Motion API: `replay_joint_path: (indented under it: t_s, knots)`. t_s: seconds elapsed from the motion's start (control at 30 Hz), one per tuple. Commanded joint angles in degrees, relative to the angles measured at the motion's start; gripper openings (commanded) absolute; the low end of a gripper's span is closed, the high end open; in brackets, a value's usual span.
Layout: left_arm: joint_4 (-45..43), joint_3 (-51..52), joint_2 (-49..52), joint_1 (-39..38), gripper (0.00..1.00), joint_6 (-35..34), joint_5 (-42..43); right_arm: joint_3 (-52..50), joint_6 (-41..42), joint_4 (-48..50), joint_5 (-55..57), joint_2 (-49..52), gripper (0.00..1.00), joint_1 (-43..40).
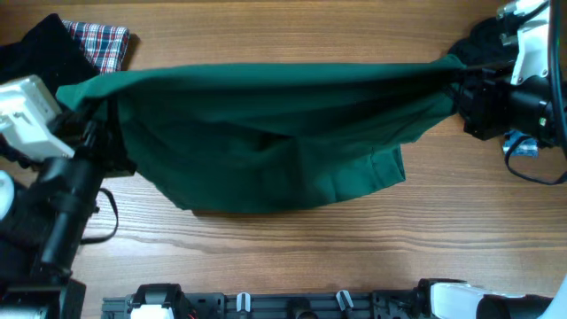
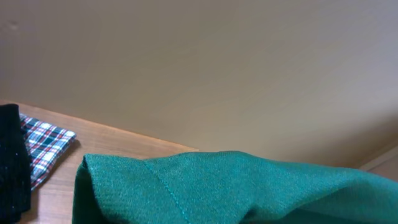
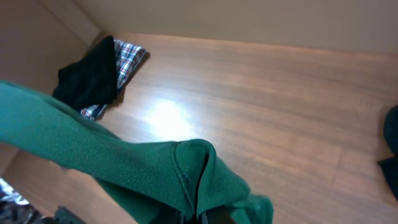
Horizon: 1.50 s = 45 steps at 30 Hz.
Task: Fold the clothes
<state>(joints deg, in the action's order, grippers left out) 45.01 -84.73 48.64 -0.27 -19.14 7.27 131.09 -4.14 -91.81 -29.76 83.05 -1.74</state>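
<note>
While the green garment (image 1: 266,133) hangs stretched between the two arms, no fold is laid in it yet. The left tool (image 1: 89,122) is closed on one end of its upper edge and the right tool (image 1: 461,89) is pinched on the other. The lower part sags in loose wrinkles onto the worktop (image 1: 292,244). I judge the task to be at an early stage: this piece needs spreading flat and folding. A plaid cloth (image 1: 104,40) and a black cloth (image 1: 44,53) lie together at the far left corner, seemingly waiting their turn.
</note>
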Motion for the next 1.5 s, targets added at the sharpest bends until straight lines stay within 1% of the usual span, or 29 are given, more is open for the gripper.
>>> replay_joint_path:
  t_s: [0.0, 0.1, 0.2, 0.4, 0.6, 0.8, 0.93, 0.97, 1.3, 1.47]
  knots:
    - [-0.37, -1.03, 0.52, 1.60, 0.04, 0.74, -7.06, 0.52, 2.84, -0.31, 7.28, 0.37, 0.04, -2.73]
    - [0.79, -1.01, 3.06, 1.62, 0.04, 0.79, -7.13, 0.15, 3.21, -0.31, 9.64, 1.79, 0.04, -2.73]
    - [1.81, -1.01, 8.17, 1.62, 0.04, 0.96, -7.13, -0.72, 2.93, -0.28, 10.56, 5.11, 0.04, -2.73]
    - [0.07, -1.01, 16.59, 1.62, 0.04, 0.96, -7.34, -0.72, 2.12, 0.98, 12.44, 13.11, 0.04, -2.73]
    - [-5.44, -1.01, 23.87, 1.62, 0.04, 0.96, -7.80, -0.72, 2.34, 6.19, 12.39, 22.53, 0.04, -2.73]
    - [-10.71, -1.01, 34.53, 1.60, 0.04, 0.96, -7.96, -0.72, 2.19, 12.07, 11.74, 33.11, 0.04, -2.71]
    - [-14.56, -1.01, 40.30, 1.60, 0.04, 0.96, -7.96, -0.72, 2.19, 16.06, 11.74, 37.44, 0.04, -2.71]
    - [-17.07, -1.01, 42.99, 1.60, 0.04, 0.94, -7.93, -0.72, 2.19, 18.34, 11.76, 38.99, 0.04, -2.71]
    - [-30.25, -1.01, 56.06, 1.62, 0.04, 0.94, -7.96, -0.72, 2.19, 31.52, 11.76, 48.81, 0.04, -2.56]
    - [-33.38, -1.01, 60.48, 1.60, 0.04, 0.92, -7.93, -0.72, 2.16, 36.13, 11.76, 53.40, 0.04, -1.73]
